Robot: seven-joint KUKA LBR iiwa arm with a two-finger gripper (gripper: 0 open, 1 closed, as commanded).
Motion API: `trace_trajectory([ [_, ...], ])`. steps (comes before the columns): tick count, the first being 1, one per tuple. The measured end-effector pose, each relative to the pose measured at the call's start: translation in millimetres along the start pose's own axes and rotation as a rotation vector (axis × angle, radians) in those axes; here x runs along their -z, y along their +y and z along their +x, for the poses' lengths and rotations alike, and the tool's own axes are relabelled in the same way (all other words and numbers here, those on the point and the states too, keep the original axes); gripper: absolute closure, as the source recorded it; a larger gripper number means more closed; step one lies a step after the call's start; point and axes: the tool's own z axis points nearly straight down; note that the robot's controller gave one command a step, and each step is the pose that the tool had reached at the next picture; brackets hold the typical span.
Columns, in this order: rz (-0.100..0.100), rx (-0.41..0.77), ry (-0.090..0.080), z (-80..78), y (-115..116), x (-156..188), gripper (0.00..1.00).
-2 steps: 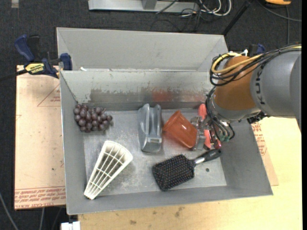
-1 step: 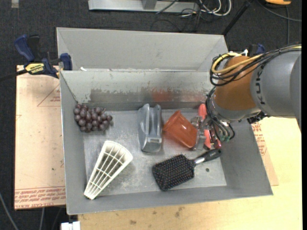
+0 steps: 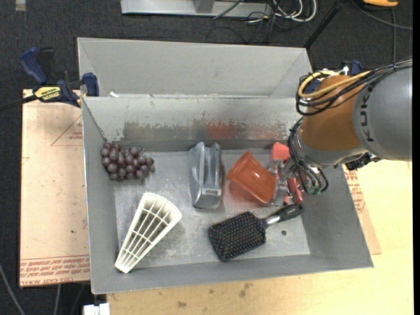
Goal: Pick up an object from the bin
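Observation:
My gripper [image 3: 293,186] is low in the right part of the bin, partly hidden under the arm's orange cover. It sits just right of an orange translucent cup [image 3: 251,177] lying on its side, close to it or touching; I cannot tell which. Directly below the gripper is the handle of a black hairbrush [image 3: 237,235], whose bristled head points toward the front middle of the bin. A small red thing [image 3: 280,151] toward the back wall is part of the gripper.
A grey stapler-like thing [image 3: 206,174] lies left of the cup. A bunch of dark purple grapes [image 3: 125,161] sits at the back left. A white ribbed cone [image 3: 148,230] lies at the front left. The arm covers the bin's right rim.

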Motion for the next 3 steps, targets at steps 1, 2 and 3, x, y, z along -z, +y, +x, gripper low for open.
trace_trajectory([
  [1, 0.0, -0.004, -0.002, -13.3, -3, 20, 1.0],
  [2, 0.0, -0.003, -0.002, -2.1, -26, 36, 1.0],
  [3, 0.0, -0.003, -0.002, -2.1, -26, 36, 1.0],
])
